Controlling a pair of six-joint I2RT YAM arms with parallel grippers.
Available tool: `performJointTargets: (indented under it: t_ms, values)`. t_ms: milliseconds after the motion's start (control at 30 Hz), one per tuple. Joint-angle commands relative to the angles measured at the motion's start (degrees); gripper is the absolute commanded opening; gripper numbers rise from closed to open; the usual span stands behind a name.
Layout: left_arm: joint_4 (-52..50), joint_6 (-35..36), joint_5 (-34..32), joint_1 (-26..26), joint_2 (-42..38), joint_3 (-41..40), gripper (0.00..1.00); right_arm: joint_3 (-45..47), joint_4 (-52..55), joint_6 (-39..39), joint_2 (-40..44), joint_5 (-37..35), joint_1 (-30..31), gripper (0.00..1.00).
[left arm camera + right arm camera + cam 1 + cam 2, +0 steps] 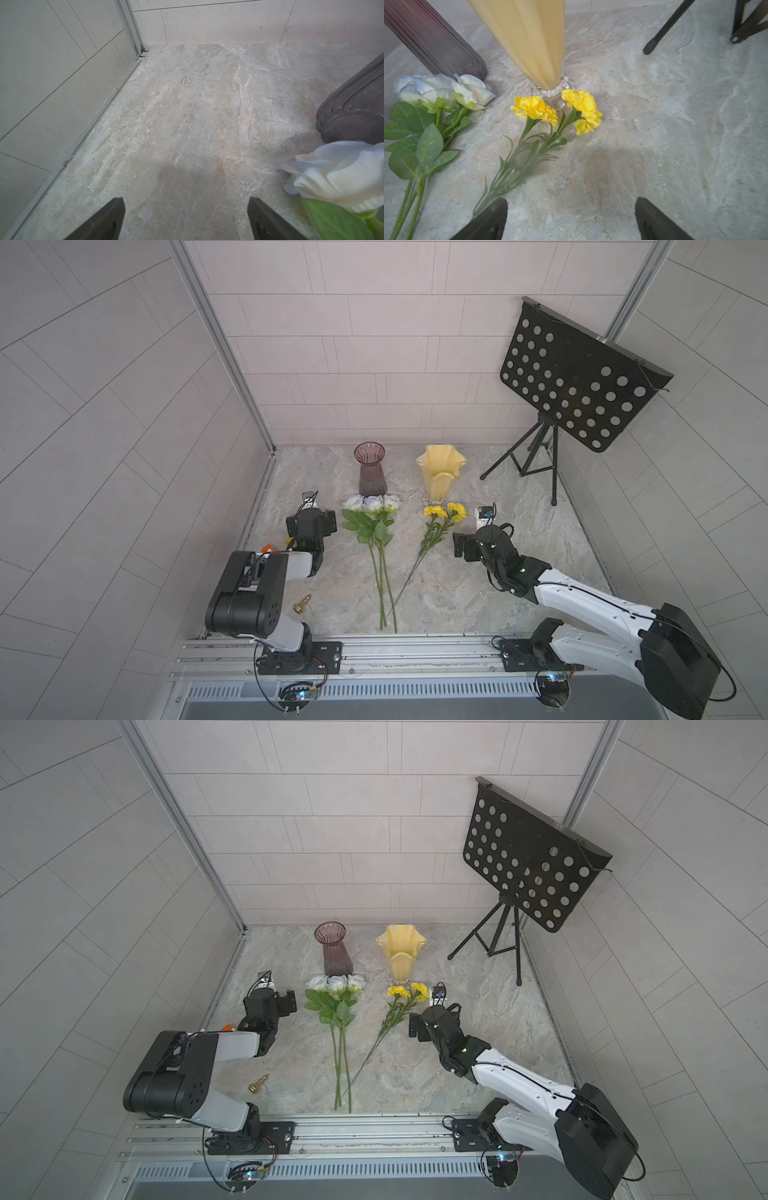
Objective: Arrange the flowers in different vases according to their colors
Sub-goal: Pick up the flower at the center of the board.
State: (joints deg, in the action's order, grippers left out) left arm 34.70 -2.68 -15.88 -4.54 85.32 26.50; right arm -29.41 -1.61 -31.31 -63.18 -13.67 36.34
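White-shelled left arm (297, 562), right arm (582, 605), black joints (241, 601)

Purple vase (371, 470), yellow vase (439, 475)

A black music stand (582, 377) stands at the back right corner of the worktop (449, 597). Its flat top is full of round holes and tips to one side. Its thin legs (555, 472) rest on the worktop. The worktop looks like grey and tan stone. Near the front left lies a small gold thing (302, 604). A little orange thing (267, 548) sits farther back, and most of it is hidden. Pale tiled walls (374, 344) stand on three sides. A silver rail (395, 651) runs along the front edge.
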Motion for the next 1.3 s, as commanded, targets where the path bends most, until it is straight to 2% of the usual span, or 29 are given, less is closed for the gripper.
performJointTargets:
  t_ms: [0,33,67,133,200,267,333,400,500,600,633,700,800,900,1033,1267]
  values:
    - [-29.4,-8.9,-5.5,-1.9,-7.9,13.8,1.00,-2.8,0.7,-3.8,-1.4,-0.2,0.1,0.98]
    - [-39.1,-13.7,-1.1,-2.3,-8.9,18.9,1.00,-2.8,1.4,-5.0,-1.4,-1.6,0.0,0.98]
    - [-41.8,-14.5,3.6,-3.4,-9.3,20.9,1.00,-2.4,1.5,-6.2,-1.1,-2.2,-0.2,0.98]
    - [-43.8,-17.8,14.0,-7.4,-10.6,22.0,1.00,-1.1,0.7,-6.5,0.6,0.6,-1.1,0.98]
    - [-43.7,-21.6,16.5,-12.7,-11.9,21.0,1.00,-0.2,-1.0,-5.4,1.9,4.0,-1.5,0.98]
    - [-44.5,-22.6,14.7,-18.9,-12.9,20.4,1.00,0.1,-2.1,-4.9,2.4,5.7,-1.5,0.98]
    - [-47.5,-21.9,13.3,-22.3,-14.1,20.5,1.00,0.1,-2.4,-4.8,1.8,6.2,-1.5,0.96]
    - [-50.5,-21.8,10.1,-22.4,-16.5,19.9,1.00,-0.4,-2.0,-4.7,0.6,6.4,-1.5,0.92]
    - [-55.3,-28.0,-4.0,-22.3,-22.9,17.0,1.00,-1.5,-1.1,-5.3,-0.8,8.5,-1.5,0.77]
    - [-52.9,-32.9,-12.0,-22.2,-33.1,9.1,1.00,-1.3,-1.1,-7.9,-2.2,11.3,-1.5,0.60]
    - [-51.3,-34.6,-12.8,-22.1,-37.1,5.8,1.00,-1.6,0.3,-10.6,-2.7,12.2,-1.5,0.58]
    - [-46.0,-36.9,-11.5,-22.1,-44.4,-0.7,1.00,-2.0,2.8,-15.8,-3.4,15.2,-1.4,0.54]
    - [-34.8,-36.9,-4.6,-22.2,-52.0,-9.2,1.00,0.0,1.0,-24.0,-3.8,18.1,0.4,0.52]
    - [-33.2,-36.4,-3.4,-22.2,-55.7,-12.1,1.00,3.7,-5.8,-31.0,-4.4,18.1,2.9,0.52]
    - [-34.4,-36.5,-4.6,-22.2,-55.2,-11.5,1.00,2.2,-6.3,-34.0,-9.0,16.7,6.0,0.52]
    - [-37.1,-35.3,-1.2,-22.2,-47.7,-6.7,1.00,-4.7,-1.7,-36.5,-18.3,12.9,11.9,0.48]
